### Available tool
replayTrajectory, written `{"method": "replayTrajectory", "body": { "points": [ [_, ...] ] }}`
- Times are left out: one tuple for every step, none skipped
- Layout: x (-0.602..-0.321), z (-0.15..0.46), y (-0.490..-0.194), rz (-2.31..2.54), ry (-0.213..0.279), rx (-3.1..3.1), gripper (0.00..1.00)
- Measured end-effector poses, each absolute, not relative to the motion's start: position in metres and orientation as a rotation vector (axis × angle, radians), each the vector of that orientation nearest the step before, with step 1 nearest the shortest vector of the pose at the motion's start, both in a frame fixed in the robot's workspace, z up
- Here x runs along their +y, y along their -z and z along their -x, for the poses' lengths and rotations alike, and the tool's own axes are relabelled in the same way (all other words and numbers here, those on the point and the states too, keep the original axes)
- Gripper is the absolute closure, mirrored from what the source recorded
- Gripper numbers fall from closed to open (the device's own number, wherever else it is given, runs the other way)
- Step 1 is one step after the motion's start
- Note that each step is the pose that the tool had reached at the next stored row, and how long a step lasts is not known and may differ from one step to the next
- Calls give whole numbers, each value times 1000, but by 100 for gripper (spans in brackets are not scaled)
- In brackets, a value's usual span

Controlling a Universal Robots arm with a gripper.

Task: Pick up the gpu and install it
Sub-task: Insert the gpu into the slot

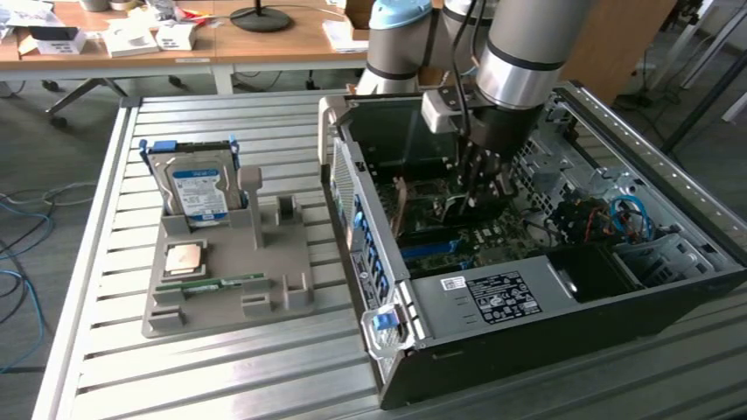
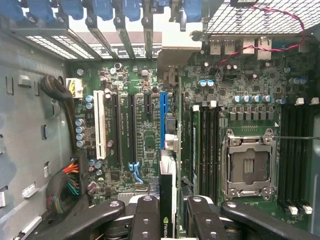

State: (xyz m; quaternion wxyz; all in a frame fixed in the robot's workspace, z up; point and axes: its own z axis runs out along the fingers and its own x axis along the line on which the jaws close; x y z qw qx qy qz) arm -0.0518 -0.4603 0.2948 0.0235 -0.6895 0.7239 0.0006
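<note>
Inside the open computer case [image 1: 561, 337], the hand [image 2: 171, 210] is clamped on the gpu [image 2: 167, 200], held edge-on over the motherboard [image 2: 250, 85], roughly in line with the blue slot [image 2: 163, 120]. Seating it well probably means keeping the card square along that slot. Beside the case, a grey tray [image 1: 275, 297] on the table [image 1: 105, 376] holds a hard drive [image 1: 201, 191], a chip [image 1: 185, 258] and a memory stick [image 1: 210, 283].

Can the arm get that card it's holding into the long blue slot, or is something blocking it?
Probably yes: the gripper holds the gpu edge-on, roughly in line with the blue slot, which looks bare.
</note>
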Motion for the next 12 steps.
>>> {"method": "replayTrajectory", "body": {
  "points": [
    [-460, 52, -294, 2134, -2, 2241, 74],
    [-460, 52, -293, 2134, -2, 2241, 74],
    [-460, 52, -292, 2134, -2, 2241, 74],
    [-460, 52, -291, 2134, -2, 2241, 74],
    [-460, 52, -291, 2134, -2, 2241, 74],
    [-460, 52, -290, 2134, -2, 2241, 74],
    [-460, 52, -289, 2134, -2, 2241, 74],
    [-460, 52, -288, 2135, -2, 2241, 74],
    [-460, 52, -288, 2135, -2, 2241, 74],
    [-460, 52, -288, 2135, -2, 2241, 74],
    [-460, 53, -288, 2134, -2, 2241, 74],
    [-461, 53, -288, 2134, -2, 2241, 74]
  ]
}}
